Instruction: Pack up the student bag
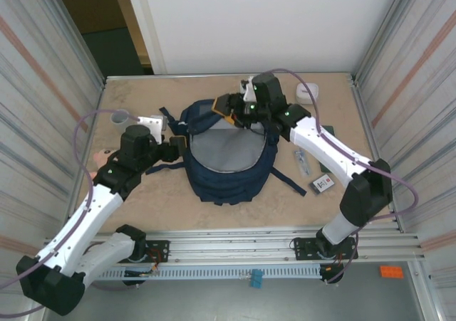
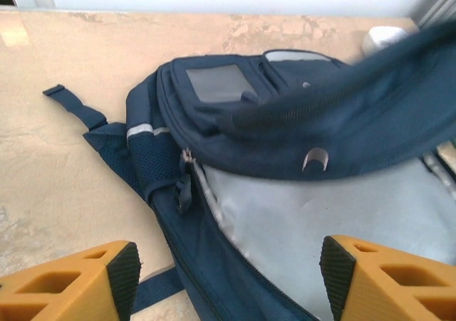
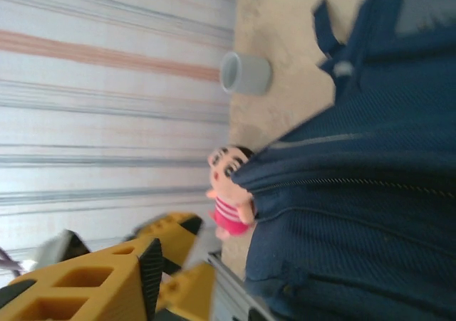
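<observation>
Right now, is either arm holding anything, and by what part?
Left fingers stand open above the student bag, holding nothing. Right fingers are at the bag's raised flap; whether they grip it cannot be told.

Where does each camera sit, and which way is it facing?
Top external: above and behind the bases, looking down on the table; both arms, left gripper and right gripper at the student bag.
Left wrist: raised at the bag's left side, facing across its grey lining toward the far wall; own orange fingers at bottom.
Right wrist: at the bag's far end, rolled sideways, facing the left wall; one orange finger bottom left.
Shared: top and right wrist both catch the grey cup.
</observation>
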